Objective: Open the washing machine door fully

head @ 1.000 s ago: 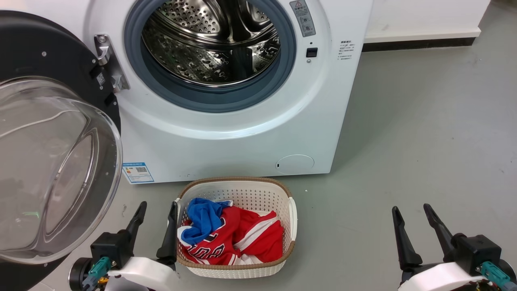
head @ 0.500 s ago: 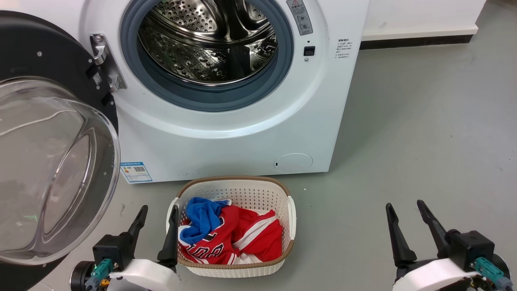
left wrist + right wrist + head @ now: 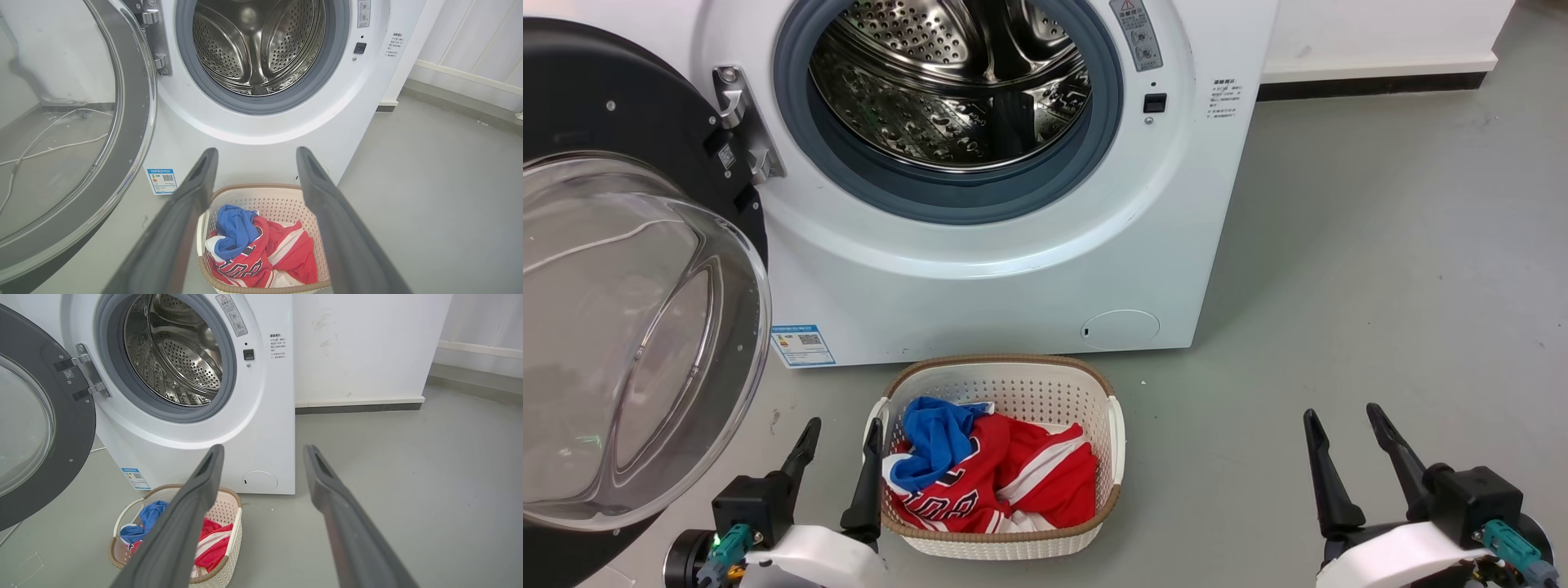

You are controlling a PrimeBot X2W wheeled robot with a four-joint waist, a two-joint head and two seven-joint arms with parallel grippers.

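Head view: the washing machine door (image 3: pixel 605 98) stands out on its hinge (image 3: pixel 742 122), up and to the left of the left fingers (image 3: pixel 799 449), with its lower rim near them. The right fingers (image 3: pixel 1329 478) are well apart from it. Both pairs are spread and hold nothing.

Left wrist view: the door's rim rises along the left of the fingers. The drum mouth (image 3: pixel 257 45) of the washing machine (image 3: pixel 261 132) lies straight ahead, and a laundry basket (image 3: pixel 261 188) sits beneath the tips.

Right wrist view: the door lies far to the left, beyond the basket.

Any last swing probably falls to the nearer left arm, pushing the rim leftward.
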